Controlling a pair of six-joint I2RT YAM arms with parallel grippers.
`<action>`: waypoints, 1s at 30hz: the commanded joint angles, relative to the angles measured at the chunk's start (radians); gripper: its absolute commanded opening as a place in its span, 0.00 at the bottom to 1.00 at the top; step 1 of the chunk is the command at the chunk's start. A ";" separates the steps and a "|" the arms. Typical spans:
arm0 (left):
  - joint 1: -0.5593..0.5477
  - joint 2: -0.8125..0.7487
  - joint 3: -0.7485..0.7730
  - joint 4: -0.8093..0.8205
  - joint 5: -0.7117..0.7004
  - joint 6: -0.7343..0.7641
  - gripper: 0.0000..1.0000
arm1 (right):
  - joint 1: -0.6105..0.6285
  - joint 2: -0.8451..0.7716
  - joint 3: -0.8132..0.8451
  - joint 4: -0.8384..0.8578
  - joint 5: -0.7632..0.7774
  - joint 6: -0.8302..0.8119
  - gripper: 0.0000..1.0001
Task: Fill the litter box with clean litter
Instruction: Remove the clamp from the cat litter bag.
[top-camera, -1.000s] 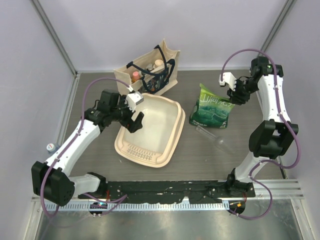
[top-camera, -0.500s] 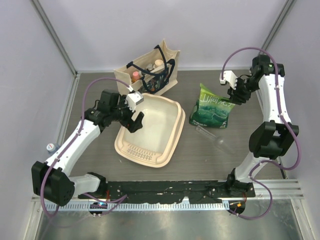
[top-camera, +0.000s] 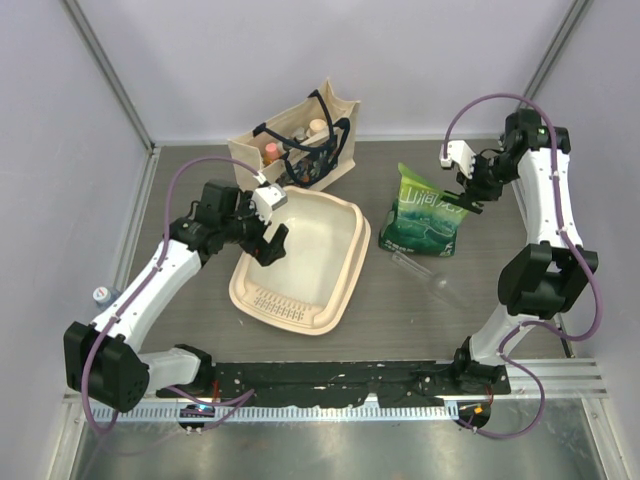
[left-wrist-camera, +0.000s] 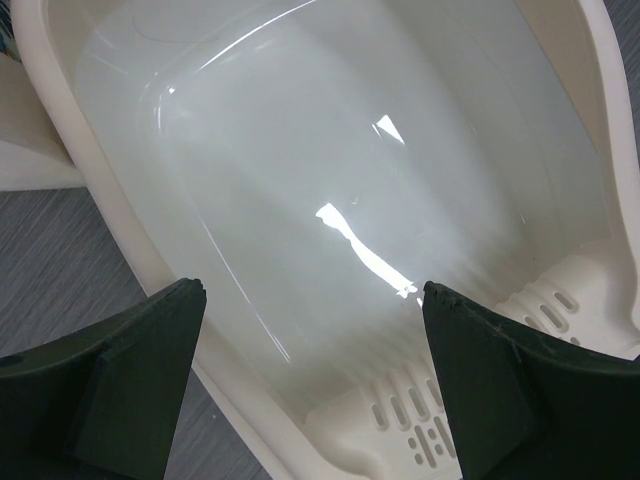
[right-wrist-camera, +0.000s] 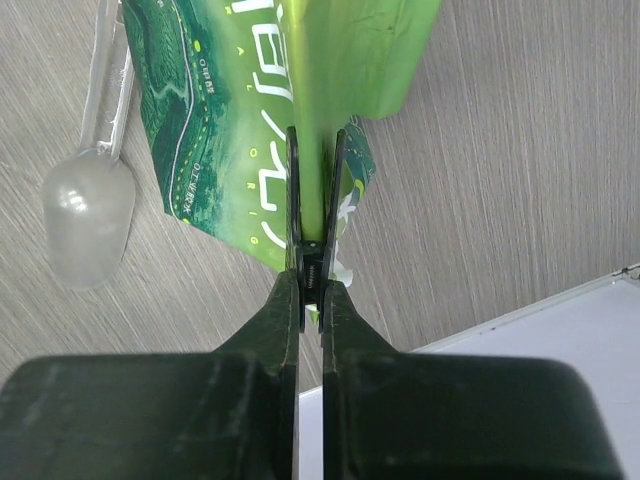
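Litter box (left-wrist-camera: 300, 150) edges cropped, left tool (left-wrist-camera: 310, 290) apart above; right tool (right-wrist-camera: 316, 135) clamped on green bag (right-wrist-camera: 230, 120)

From my overhead view, the box (top-camera: 320, 250) lies left of centre on the tabletop (top-camera: 400, 330), with its slotted end toward me. The tote (top-camera: 245, 150) stands just behind the box, by its far rim; I can't tell whether they touch. The bag (top-camera: 425, 215) lies to the right of the box, near it but apart. The scoop (top-camera: 425, 277) lies in front of the bag, its bowl end nearer me. My left gripper (top-camera: 272, 243) hangs over the box's far left part. My right gripper (top-camera: 462, 200) is at the bag's far right edge, which sits between its fingers.
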 joint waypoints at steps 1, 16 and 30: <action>-0.004 -0.012 -0.003 0.027 0.009 -0.005 0.95 | 0.006 -0.040 0.054 -0.150 -0.019 0.025 0.01; -0.004 -0.002 -0.002 0.039 0.028 -0.020 0.95 | -0.040 -0.123 0.141 -0.055 -0.036 0.203 0.01; -0.009 0.012 -0.009 0.132 0.045 -0.132 0.95 | -0.281 -0.188 -0.322 0.534 0.222 1.037 0.01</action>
